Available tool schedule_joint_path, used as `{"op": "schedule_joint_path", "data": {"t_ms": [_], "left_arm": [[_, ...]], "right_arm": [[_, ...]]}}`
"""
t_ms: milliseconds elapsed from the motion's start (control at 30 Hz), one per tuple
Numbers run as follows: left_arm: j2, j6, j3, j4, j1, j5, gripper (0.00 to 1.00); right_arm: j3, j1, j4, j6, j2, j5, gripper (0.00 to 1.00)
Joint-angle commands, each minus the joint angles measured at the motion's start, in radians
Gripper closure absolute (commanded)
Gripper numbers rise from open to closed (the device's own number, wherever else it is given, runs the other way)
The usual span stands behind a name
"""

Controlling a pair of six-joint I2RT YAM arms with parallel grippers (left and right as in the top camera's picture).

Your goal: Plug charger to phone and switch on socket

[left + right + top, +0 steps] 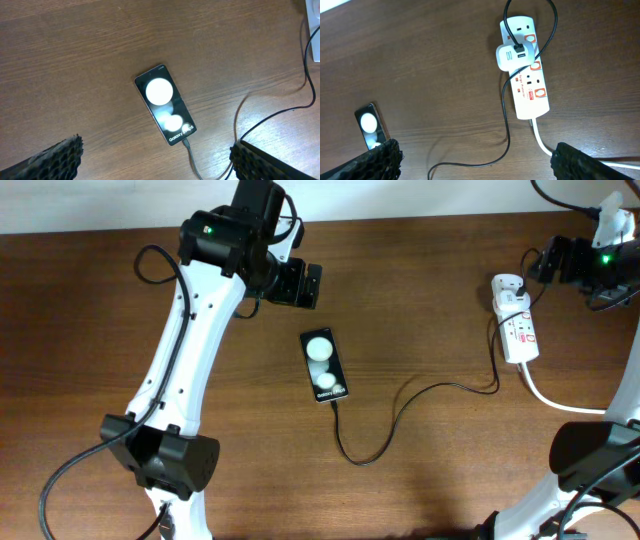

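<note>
Though thin and light by the look of it, judged slick and easily scratched: phone (325, 365), black glossy slab, lying flat near the middle of the table (450, 290), lettered end towards the robot's side. Best taken by the two long edges, never across the glass; likely to skate on the wood if pushed from one end only

Charger (507, 120): thin black cable, limp, no stiffness to push with; to be held close behind the plug tip (186, 144) if held at all. Tip touching the lettered end of the phone and apparently seated in it; depth of seating too small to tell. Runs in a loose loop across the wood to a white adapter (509, 56), plugged into the socket

Socket (530, 75): short white strip at the right side of the table, rigid, probably light enough to slide under a sideways push. Switches (540, 92) small, red-marked, to be pressed straight down with one fingertip; on or off, cannot tell. Thick white cord (537, 132) leading off from one end

Left gripper (156, 147): fingers spread wide, empty, hanging just beyond the phone's far end. Right gripper (476, 150): fingers likewise spread, empty, hovering near the socket, apart from it
</note>
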Motion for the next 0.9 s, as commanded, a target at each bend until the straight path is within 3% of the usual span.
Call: {"op": "schedule_joint_path", "data": {"t_ms": [0,200,400,667,733,867], "left_arm": [[-0.006,0.016,0.005,-0.001,-0.001,-0.003,0.01],[-0.006,0.016,0.005,-0.002,-0.001,-0.009,0.01],[-0.051,0.016,0.003,0.0,0.0,-0.195,0.01],[-0.2,0.016,-0.002,0.035,0.0,-0.307,0.01],[-0.257,0.016,-0.086,0.106,0.0,-0.325,0.01],[-0.494,0.016,-0.525,0.344,0.005,-0.336,0.01]], "right_arm": [[-0.002,-0.003,-0.001,0.001,0.002,0.008,0.01],[-0.002,-0.003,-0.001,0.001,0.002,0.008,0.01],[-0.002,-0.003,-0.001,0.001,0.002,0.008,0.01],[-0.002,-0.003,-0.001,0.001,0.002,0.008,0.01],[-0.002,-0.003,-0.001,0.0,0.002,0.008,0.01],[-0.002,-0.003,-0.001,0.0,0.002,0.008,0.01]]}}
